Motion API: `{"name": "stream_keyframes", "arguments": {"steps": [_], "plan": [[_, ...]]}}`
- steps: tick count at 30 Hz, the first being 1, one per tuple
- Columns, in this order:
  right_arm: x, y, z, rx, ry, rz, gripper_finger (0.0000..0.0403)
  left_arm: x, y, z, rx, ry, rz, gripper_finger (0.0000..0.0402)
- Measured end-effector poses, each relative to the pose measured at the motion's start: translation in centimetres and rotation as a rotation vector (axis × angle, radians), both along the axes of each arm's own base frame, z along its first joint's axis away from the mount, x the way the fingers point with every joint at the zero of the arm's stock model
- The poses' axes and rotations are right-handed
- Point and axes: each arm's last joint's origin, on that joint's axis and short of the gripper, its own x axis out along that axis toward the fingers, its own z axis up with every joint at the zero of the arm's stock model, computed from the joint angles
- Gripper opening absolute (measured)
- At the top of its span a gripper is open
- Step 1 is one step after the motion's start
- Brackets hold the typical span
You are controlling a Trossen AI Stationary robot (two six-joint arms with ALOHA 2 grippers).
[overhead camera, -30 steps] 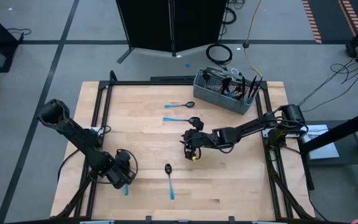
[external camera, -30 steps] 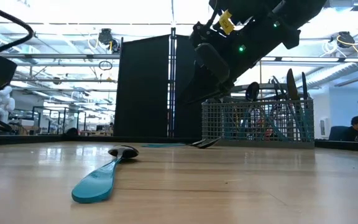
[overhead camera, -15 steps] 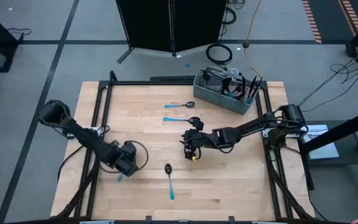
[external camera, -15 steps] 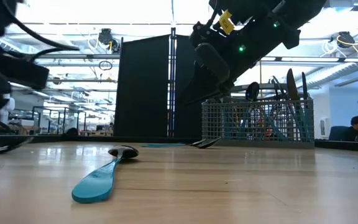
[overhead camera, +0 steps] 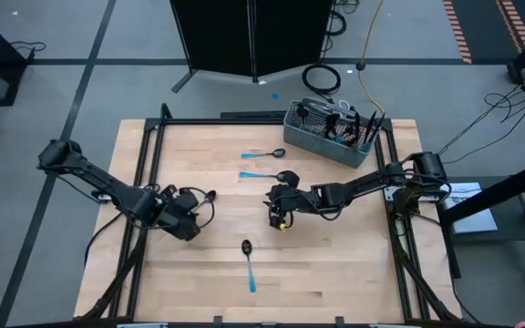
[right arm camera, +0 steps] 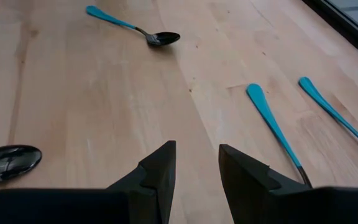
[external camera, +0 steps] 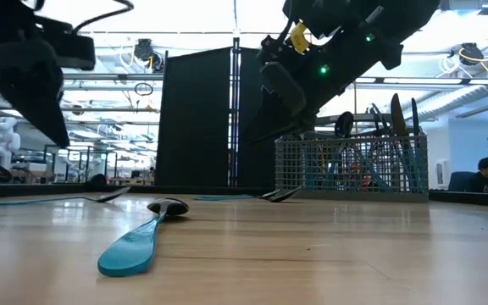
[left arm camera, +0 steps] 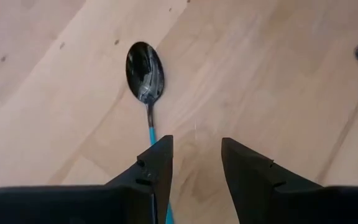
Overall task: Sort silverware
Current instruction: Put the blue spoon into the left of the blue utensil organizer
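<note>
A: High view, left claw point(overhead camera: 192, 202) sits over a spoon point(overhead camera: 210, 195) near the counter point(overhead camera: 335, 273) left edge?

B: Yes. Left wrist view: fingers point(left arm camera: 160, 163) parted, empty, spoon beneath. Right wrist view: right claw point(right arm camera: 196, 163) parted, empty, spoons on the wood ahead.

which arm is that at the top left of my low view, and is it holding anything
Observer: That's the left gripper. It is open with nothing between its fingers, and a spoon lies on the table just below it.
Operator: how many spoons are loose on the table
Observer: Four in the high view: that one, a lone spoon toward the table's other side, and a pair of spoons near the wire basket.
</note>
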Motion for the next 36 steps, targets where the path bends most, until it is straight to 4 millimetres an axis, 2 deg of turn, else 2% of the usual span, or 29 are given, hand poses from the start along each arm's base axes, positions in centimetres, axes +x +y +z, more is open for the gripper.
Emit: {"name": "stream_keyframes", "arguments": {"steps": [4,12,19,27,36], "plan": [[0.0,-0.1,0.0,0.000,0.000,-0.002,0.0114,-0.3,0.2,-0.1,0.023,0.006,-0.035,0.0134],[0.0,0.0,-0.1,0.016,0.002,-0.013,0.0114,-0.2,0.0,-3.7,-0.003,0.002,-0.051,0.0134],[-0.1,0.0,-0.1,0.013,0.006,-0.011,0.0114,-0.5,0.4,-4.4,0.088,-0.010,-0.025,0.0134],[-0.1,0.0,-0.1,0.011,0.012,-0.009,0.0114,-1.1,2.3,-6.6,0.089,0.009,0.054,0.0134],[-0.1,0.0,-0.1,0.015,0.010,-0.012,0.0114,-0.8,3.2,-7.6,0.026,-0.030,0.049,0.0134]]}}
